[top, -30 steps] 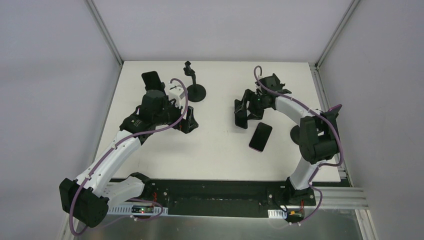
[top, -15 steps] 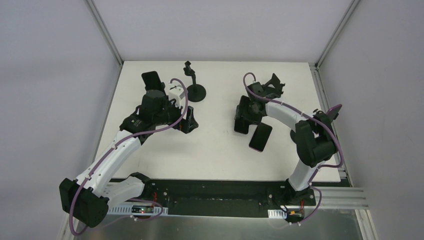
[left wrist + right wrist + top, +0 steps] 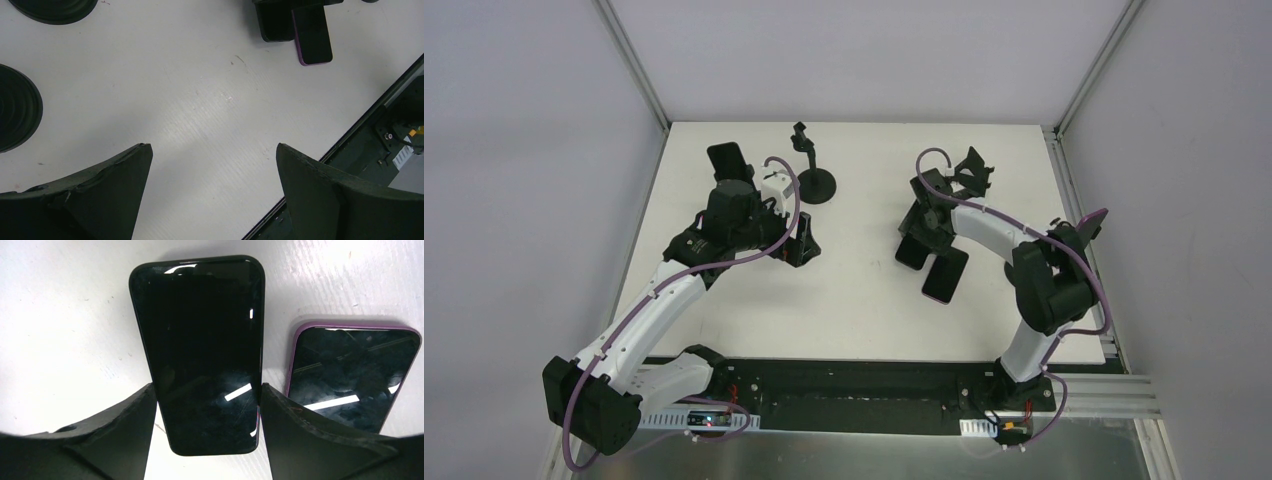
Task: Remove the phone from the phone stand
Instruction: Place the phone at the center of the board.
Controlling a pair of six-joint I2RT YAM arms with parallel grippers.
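**Black phone off the stand, held beside a purple-cased one**

Nearest to the arm bases on the right half of the table (image 3: 844, 300), we see a purple-cased phone (image 3: 350, 375) lying flat, screen up.

Just beside it on its left is the black phone (image 3: 200, 340), also screen up. The two long edges run almost parallel and nearly touch.

The right pincer (image 3: 207, 390) grips the black phone. One finger presses against each long edge of the lower half, and the upper half juts out past the fingertips. We cannot tell whether the phone rests on the table or sits just above it.

At much the same depth on the left half, the left pincer (image 3: 212, 150) hangs over bare table. Its fingers are spread wide with nothing between them. From its wrist camera, both phones show side by side at the top edge of the picture.

Farther back on the right, behind the right arm's wrist, stands a black folding phone stand (image 3: 972, 168). It is well apart from the black phone and carries nothing.

Toward the middle of the far edge rises a pole stand (image 3: 816, 185) on a round black base, with a small clamp at its top.

At the far left, another dark phone (image 3: 727, 160) shows tilted above the left arm. The arm hides what carries it.
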